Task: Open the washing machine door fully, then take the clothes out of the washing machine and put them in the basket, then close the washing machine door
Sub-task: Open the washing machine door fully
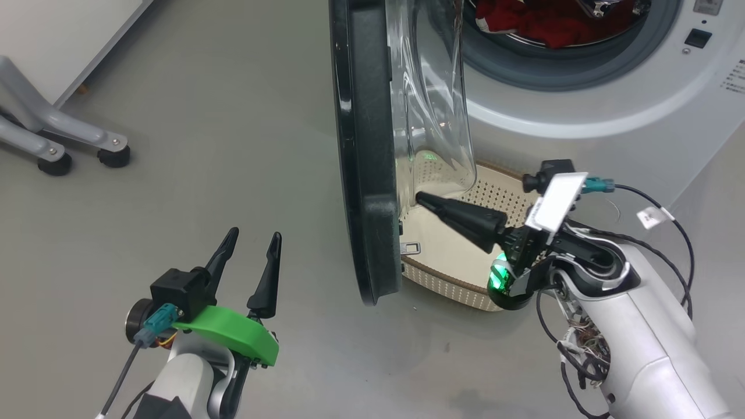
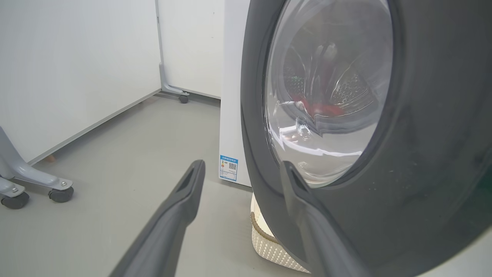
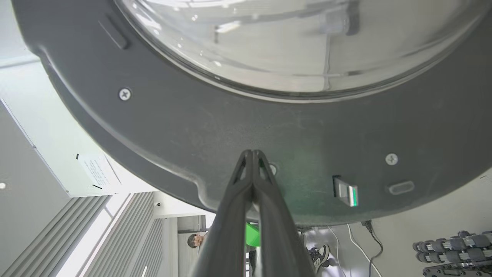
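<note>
The washing machine door stands about edge-on to me, its black rim and glass bowl swung well out from the white washing machine. Red clothes lie in the drum mouth. My right gripper is shut and empty, its tips just clear of the door's inner face near the latch. The cream basket sits on the floor under that arm, partly behind the door. My left gripper is open, left of the door; in its wrist view the door rim lies behind the right finger.
A grey wheeled frame leg stands at the far left by a white wall panel. Loose cables hang from my right wrist. In the right wrist view, a person stands far off past the door's edge.
</note>
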Motion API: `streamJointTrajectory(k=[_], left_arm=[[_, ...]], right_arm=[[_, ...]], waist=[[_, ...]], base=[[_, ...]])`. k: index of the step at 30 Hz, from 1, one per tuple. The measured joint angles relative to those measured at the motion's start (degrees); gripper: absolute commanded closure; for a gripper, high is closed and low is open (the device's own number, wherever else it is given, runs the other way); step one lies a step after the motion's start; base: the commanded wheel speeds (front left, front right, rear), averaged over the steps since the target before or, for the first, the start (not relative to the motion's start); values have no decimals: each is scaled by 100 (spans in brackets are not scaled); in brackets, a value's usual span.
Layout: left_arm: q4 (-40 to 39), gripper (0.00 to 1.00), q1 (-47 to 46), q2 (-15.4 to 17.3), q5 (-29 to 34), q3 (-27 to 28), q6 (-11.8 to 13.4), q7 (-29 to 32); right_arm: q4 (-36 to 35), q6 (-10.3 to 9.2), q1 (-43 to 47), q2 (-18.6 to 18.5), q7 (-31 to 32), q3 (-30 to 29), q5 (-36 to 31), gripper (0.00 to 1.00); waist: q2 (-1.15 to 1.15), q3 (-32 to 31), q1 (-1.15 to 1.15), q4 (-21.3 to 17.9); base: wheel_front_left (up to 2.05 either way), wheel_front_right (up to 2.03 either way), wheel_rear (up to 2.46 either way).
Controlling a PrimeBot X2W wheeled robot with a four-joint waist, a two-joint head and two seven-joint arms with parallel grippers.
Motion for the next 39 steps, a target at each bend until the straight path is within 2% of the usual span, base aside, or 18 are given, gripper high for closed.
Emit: streamJointTrajectory(k=[5,7,8,9,14,21,23,24,29,32,39], left_arm=[[0,0,43,0,-1,24,21,0],[-3,0,52,1,-2,56,27,0],[-4,0,52,0,-2,66,27,0],[-4,0,53,1,-3,70,27,0],[-5,0,55,0,-57,102,75,0],[-15,0,99,0,-58,230,127,0],[-13,0,135,1,-58,236,127,0],[-13,0,135,1,-58,236,127,0],[-16,0,159,0,-58,252,129,0],[-22,0,159,1,-58,247,129,0],[-20,0,158,0,-57,248,129,0]], right_arm=[[-327,0,272,13,-598,-592,113,100],[-432,0,394,11,-834,-800,93,53],[-488,0,462,11,-944,-894,54,22],[-534,0,534,20,-1099,-991,-30,0],[-842,0,937,16,-1852,-1367,-658,0],[-1011,0,1401,-142,-2818,-1377,-1835,0],[-1090,0,1499,-247,-3131,-1296,-2369,0],[-1090,0,1499,-247,-3131,-1296,-2369,0],[-1276,0,1577,-457,-3930,-996,-3511,0],[-1402,3,1579,-701,-4497,-749,-4452,0],[-1349,3,1572,-1110,-5744,-408,-6197,0]], waist=[[0,-9,0,-26],[0,-18,0,-42],[0,-23,0,-52],[0,-27,0,-61],[0,-34,0,-121],[0,-53,0,-244],[0,-55,0,-283],[0,-55,0,-283],[0,-51,0,-373],[0,-45,0,-420],[0,-43,0,-495]], base=[[0,0,0],[0,0,0],[0,0,0],[0,0,0],[0,0,0],[0,0,0],[0,0,0],[0,0,0],[0,0,0],[0,0,0],[0,0,0]])
